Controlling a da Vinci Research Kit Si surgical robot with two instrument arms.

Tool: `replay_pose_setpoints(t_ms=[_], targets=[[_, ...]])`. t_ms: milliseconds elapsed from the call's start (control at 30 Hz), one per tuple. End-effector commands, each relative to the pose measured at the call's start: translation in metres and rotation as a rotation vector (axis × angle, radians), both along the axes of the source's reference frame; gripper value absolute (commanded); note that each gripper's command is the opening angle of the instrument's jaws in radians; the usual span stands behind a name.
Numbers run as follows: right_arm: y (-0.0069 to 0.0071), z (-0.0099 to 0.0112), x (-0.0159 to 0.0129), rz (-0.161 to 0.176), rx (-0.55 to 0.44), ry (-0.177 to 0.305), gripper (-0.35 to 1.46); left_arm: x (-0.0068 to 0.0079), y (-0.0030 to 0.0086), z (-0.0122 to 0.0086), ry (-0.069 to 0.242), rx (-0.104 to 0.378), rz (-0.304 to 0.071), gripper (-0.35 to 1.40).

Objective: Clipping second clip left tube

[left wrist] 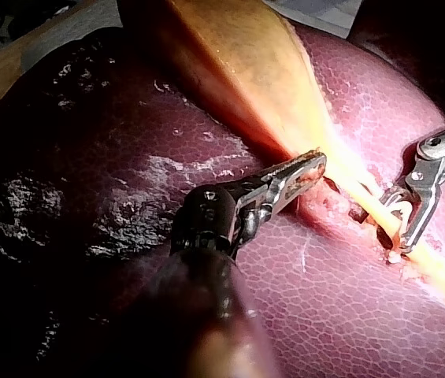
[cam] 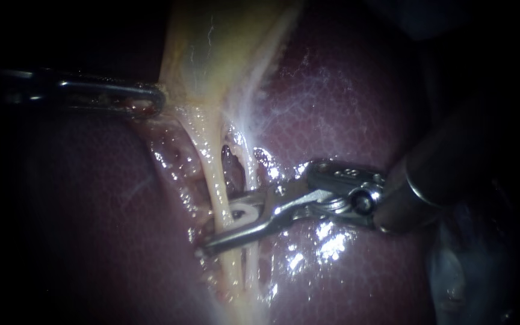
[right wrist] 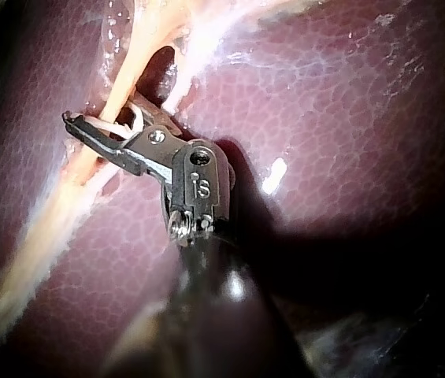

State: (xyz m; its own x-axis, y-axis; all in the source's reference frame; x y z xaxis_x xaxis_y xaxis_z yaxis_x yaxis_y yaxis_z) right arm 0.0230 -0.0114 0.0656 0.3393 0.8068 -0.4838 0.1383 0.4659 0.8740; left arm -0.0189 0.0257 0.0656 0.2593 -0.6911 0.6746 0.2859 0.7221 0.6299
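Right pincer [cam: 216, 224]: released; its two halves are spread to either side of the left tube, with a white clip [cam: 243, 213] seated between them.
Left pincer [cam: 151, 102]: clenched on the edge of the gallbladder [cam: 212, 48], well apart from the other instrument.
Left tube [cam: 212, 174]: pale yellow; it leaves the gallbladder's neck and lies over the liver, caught between the spread halves partway along.
Right tube [cam: 249, 171]: thinner and whiter, just beside the left one; the right instrument's metal lies across it and hides a short stretch.
Liver [cam: 344, 96]: dark red on both sides, with wet, glistening raw tissue in the groove around the tubes.
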Motion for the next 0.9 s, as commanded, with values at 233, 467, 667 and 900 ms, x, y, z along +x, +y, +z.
replay_pose_setpoints(t_ms=[233, 467, 667, 900], targets=[[-0.0003, -0.0004, -0.0004, -0.029, 0.019, 0.048, 0.5, 0.0, 0.0, 0.0, 0.0, 0.0, 0.0, -0.35], [-0.0009, -0.0013, 0.0001, -0.07, 0.1, 0.176, 0.5, 0.0, 0.0, 0.0, 0.0, 0.0, 0.0, -0.35], [-0.001, -0.0013, 0.0006, -0.088, 0.176, 0.279, 0.49, 0.0, 0.0, 0.0, 0.0, 0.0, 0.0, -0.35], [-0.0011, -0.0018, 0.001, -0.001, 0.206, 0.259, 0.48, 0.0, 0.0, 0.0001, 0.0, 0.005, -0.002, -0.35]])
